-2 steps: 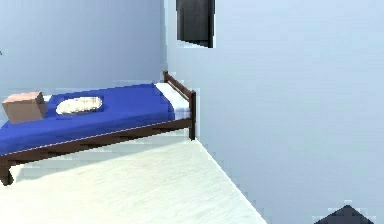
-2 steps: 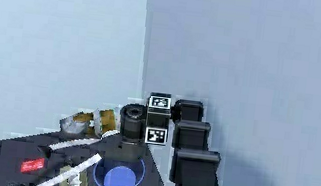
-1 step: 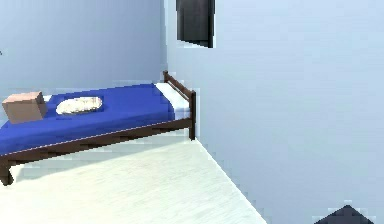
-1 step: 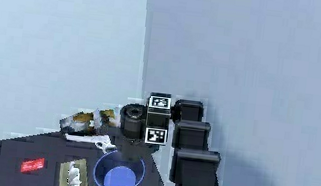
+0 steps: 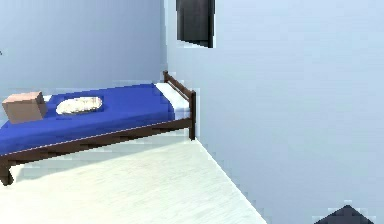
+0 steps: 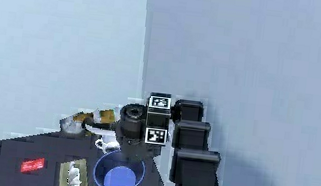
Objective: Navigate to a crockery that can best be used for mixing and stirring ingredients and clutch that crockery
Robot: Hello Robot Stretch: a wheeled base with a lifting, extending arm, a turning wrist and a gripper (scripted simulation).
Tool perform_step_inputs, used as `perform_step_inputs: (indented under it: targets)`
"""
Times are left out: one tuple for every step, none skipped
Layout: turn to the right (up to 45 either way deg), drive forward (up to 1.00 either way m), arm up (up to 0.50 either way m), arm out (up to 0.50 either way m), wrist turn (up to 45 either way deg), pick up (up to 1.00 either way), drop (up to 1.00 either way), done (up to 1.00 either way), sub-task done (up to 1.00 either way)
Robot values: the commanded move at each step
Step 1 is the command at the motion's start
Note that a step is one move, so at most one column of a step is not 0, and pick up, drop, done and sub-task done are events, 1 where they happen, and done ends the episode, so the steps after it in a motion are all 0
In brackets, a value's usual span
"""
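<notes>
One gripper [image 6: 131, 128] stands at the arm's far end in the arm side view, its dark body just left of two white squares [image 6: 159, 103] with black marks; a blue bowl [image 6: 117, 180] sits right at it on the lower side, over a dark table [image 6: 16, 152], so I cannot tell whether the gripper holds anything, nor whether it touches the bowl. The arm [image 6: 201, 158] is a dark stepped bar that rises from the bottom edge, right of the bowl; the bowl is round, deep blue inside with a paler rim, and it lies near the table's right end.

Several smaller things share the table: a pale boxy thing [image 6: 73, 177] just left of the bowl; a flat red thing [image 6: 32, 164] farther left; a heap of white and yellowish bits [image 6: 86, 124] up and left of the gripper, too small to name. Behind all this two light blue walls meet in a corner above the gripper.

In the forward view a bed [image 5: 110, 112] with a dark wooden frame and a blue cover stands against a blue wall, its end toward the corner; a white pillow [image 5: 78, 104] lies on it, and a brown box [image 5: 22, 107] just left of the pillow; a dark panel [image 5: 195, 22] hangs high on the wall to the right; the floor [image 5: 150, 190] is pale.
</notes>
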Motion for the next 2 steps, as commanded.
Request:
perform_step_inputs:
  targets:
    - [0.0, 0.0, -0.3, 0.0, 0.0, 0.0, 0.0, 0.0, 0.0]
    - [0.0, 0.0, 0.0, 0.0, 0.0, 1.0, 0.0, 0.0, 0.0]
